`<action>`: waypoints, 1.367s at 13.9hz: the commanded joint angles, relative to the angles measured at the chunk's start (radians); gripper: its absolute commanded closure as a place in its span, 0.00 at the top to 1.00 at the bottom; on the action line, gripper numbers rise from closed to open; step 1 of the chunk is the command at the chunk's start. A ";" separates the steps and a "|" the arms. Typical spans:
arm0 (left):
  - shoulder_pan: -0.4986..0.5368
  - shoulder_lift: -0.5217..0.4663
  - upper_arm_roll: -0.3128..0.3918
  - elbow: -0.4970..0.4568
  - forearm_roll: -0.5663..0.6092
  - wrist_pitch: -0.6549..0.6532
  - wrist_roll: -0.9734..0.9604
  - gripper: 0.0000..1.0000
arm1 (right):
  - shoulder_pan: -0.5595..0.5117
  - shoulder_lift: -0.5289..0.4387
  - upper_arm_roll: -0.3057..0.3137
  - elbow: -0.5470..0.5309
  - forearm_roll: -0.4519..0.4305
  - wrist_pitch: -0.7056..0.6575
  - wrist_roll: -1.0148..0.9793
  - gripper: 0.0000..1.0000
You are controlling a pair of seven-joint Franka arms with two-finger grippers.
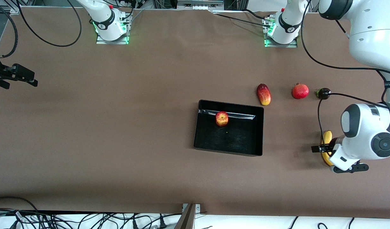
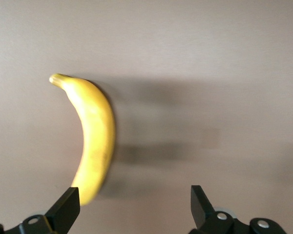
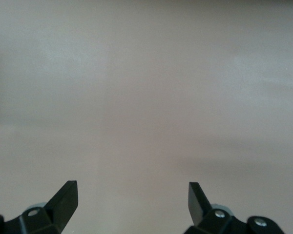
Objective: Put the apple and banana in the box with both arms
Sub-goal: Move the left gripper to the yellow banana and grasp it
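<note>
The apple [image 1: 221,118] lies in the black box [image 1: 228,144], close to the wall farther from the front camera. The banana [image 1: 326,136] lies on the table toward the left arm's end, partly hidden under the left arm's hand. My left gripper [image 1: 330,152] is open and empty over the banana's farther part. In the left wrist view the banana [image 2: 95,136] runs toward one fingertip [image 2: 66,207], and the gap of the left gripper [image 2: 135,207] shows bare table. My right gripper [image 1: 32,79] waits open and empty over the table's right-arm end, with only table below it in the right wrist view [image 3: 133,202].
A red-yellow mango [image 1: 263,94], a red pomegranate [image 1: 300,91] and a small dark fruit [image 1: 323,93] lie in a row farther from the front camera than the box. A black cable [image 1: 318,117] hangs from the left arm over the dark fruit and the banana.
</note>
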 commanded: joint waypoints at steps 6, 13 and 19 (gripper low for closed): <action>0.082 0.095 -0.009 -0.056 0.121 0.235 0.147 1.00 | -0.002 0.007 0.006 0.023 0.000 -0.015 -0.004 1.00; 0.096 0.132 -0.011 -0.104 0.127 0.321 0.136 0.00 | -0.003 0.008 0.006 0.023 0.002 -0.015 -0.004 1.00; 0.084 0.022 -0.052 -0.099 0.107 0.016 0.115 0.00 | -0.002 0.008 0.007 0.022 0.004 -0.014 -0.003 1.00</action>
